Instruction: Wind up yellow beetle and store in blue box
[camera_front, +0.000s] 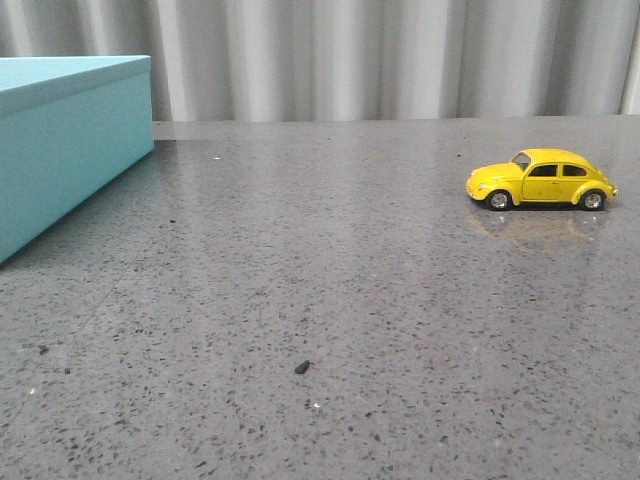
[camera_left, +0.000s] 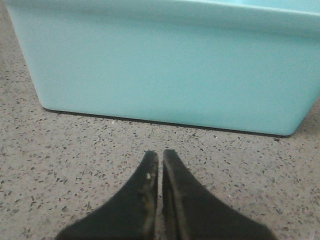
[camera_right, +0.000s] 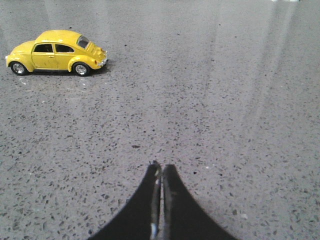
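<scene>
The small glossy yellow toy beetle car (camera_front: 541, 179) stands on its four wheels on the speckled grey stone bench (camera_front: 330, 300), well over on the robot's right side and toward the far edge, untouched. In the front view it shows its flank, nose pointing left, so its long axis runs across the bench from side to side. The large matte turquoise-blue box (camera_front: 62, 140) with its top open sits at the far left, well apart from the car. The right hand (camera_right: 161, 172) has its two dark fingers pressed together, holding nothing; in its wrist view the beetle (camera_right: 56, 52) lies ahead of the fingertips and off to one side, not in line with them. The left hand (camera_left: 160, 160) is likewise closed and empty, resting just short of the blue box's side wall (camera_left: 165, 70). The right arm is plainly the nearer one to the car, so the reach probably falls to it, with the fingers opened first and brought across the car's narrow width.
</scene>
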